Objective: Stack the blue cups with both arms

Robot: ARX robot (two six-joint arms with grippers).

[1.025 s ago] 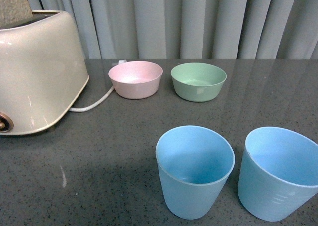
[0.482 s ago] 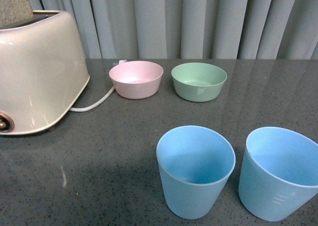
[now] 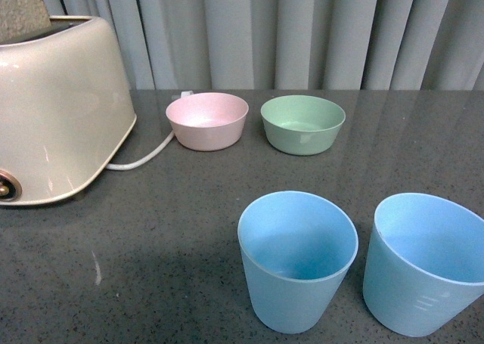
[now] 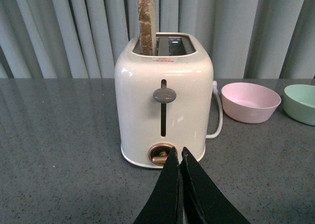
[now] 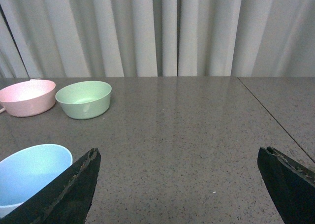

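No change in the last sec: blue cups (image 3: 297, 261) (image 3: 423, 264) sit side by side, unstacked. L gripper (image 4: 179, 152) pinched closed on nothing, R gripper (image 5: 177, 152) spread wide. Task not started, I'd say.

matte plastic blue cups (image 3: 297, 261), glossy cream toaster (image 3: 53, 110), speckled polished stone-look table (image 3: 174, 230), pleated grey cloth curtain (image 3: 302, 34).

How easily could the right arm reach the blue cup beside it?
Probably yes: the right gripper is wide open, the blue cup stands upright just beside one finger, and nothing sits between them.
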